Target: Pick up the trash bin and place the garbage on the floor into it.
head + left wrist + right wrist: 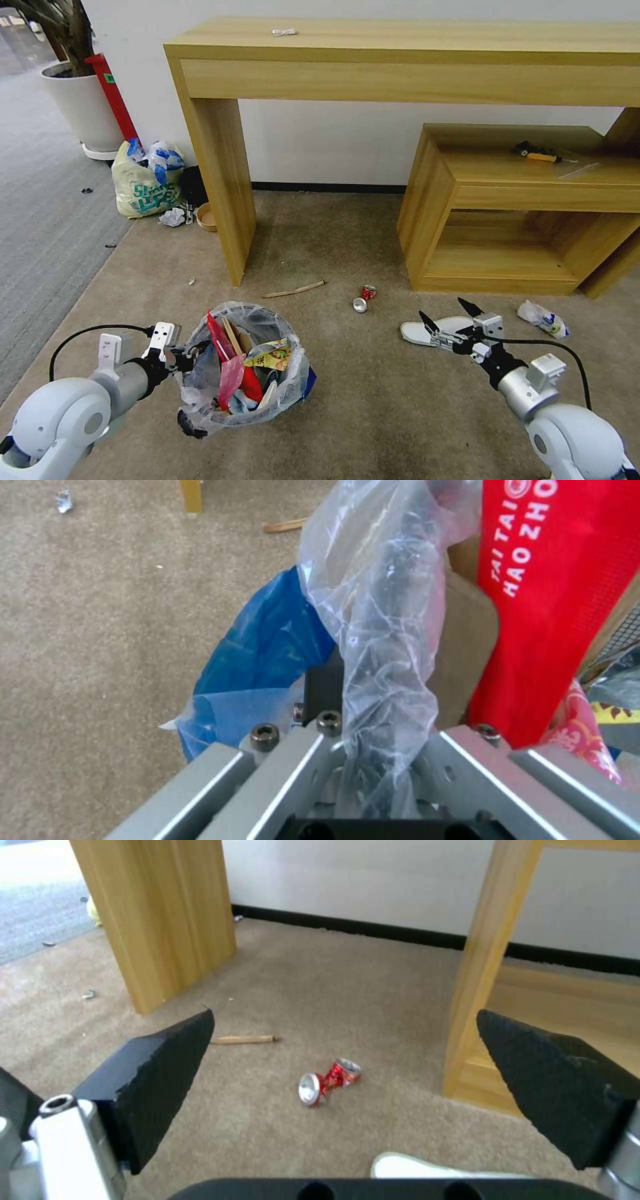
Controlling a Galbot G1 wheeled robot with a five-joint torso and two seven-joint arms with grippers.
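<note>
The right pincer, jaws wide, faces the crushed can lying ahead; the left pincer clamps the trash bin rim.

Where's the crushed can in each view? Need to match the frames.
Head view: the crushed can lies on the carpet right of centre, between the trash bin and the white slipper.
Left wrist view: not in it.
Right wrist view: the can lies mid-frame, framed between the open right gripper's fingers.
Shared landmark: the wooden stick on the carpet.
</note>
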